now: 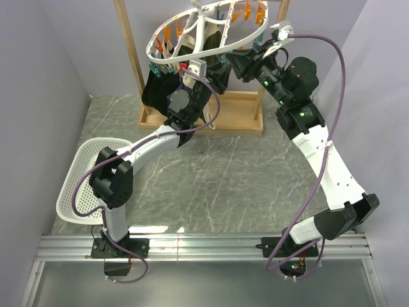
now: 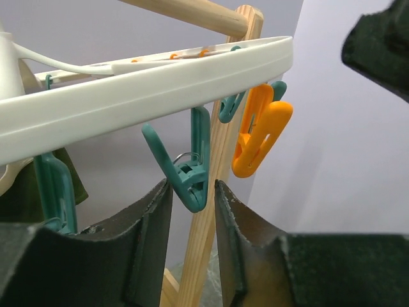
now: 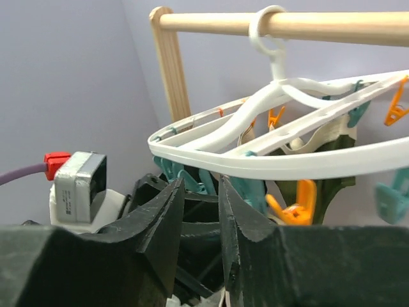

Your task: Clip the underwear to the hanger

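Underwear, the dark navy fabric briefs (image 1: 155, 89), hung as dark cloth under the white plastic oval peg hanger (image 3: 287, 167), upper centre of the top view. Risk: the left gripper (image 2: 192, 193), fingers narrowly apart either side of a small teal plastic peg (image 2: 190, 173) and not visibly pinching it, could nudge the hook-hung ring so the peg bit air. Narrow gap on the right gripper (image 3: 202, 188) too; whether cloth sat in it was hidden, and which pegs gripped the briefs was unreadable.
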### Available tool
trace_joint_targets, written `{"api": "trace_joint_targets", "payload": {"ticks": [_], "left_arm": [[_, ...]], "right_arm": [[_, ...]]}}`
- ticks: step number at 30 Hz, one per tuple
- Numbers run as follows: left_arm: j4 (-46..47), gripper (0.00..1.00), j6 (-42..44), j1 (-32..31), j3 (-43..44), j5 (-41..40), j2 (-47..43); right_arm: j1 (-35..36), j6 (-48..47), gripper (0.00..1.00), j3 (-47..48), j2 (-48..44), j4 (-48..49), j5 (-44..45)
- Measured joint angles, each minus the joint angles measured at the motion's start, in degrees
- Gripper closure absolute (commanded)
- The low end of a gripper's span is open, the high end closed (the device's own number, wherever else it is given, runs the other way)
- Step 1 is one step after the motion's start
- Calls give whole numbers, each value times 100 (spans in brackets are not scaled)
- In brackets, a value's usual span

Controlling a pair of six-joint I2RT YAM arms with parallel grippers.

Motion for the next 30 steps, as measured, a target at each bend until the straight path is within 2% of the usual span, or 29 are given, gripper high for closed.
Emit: {"api": "trace_joint_targets", "payload": {"ticks": [8, 20, 30], "left_arm": [[219, 71, 210, -48, -136, -68, 0], [396, 77, 507, -72, -223, -181, 0], [485, 82, 761, -105, -289, -234, -2]], "right_arm": [[361, -509, 68, 103, 271, -516, 717], [363, -455, 53, 101, 452, -588, 1034], [470, -391, 48, 146, 684, -544, 1172]]}}
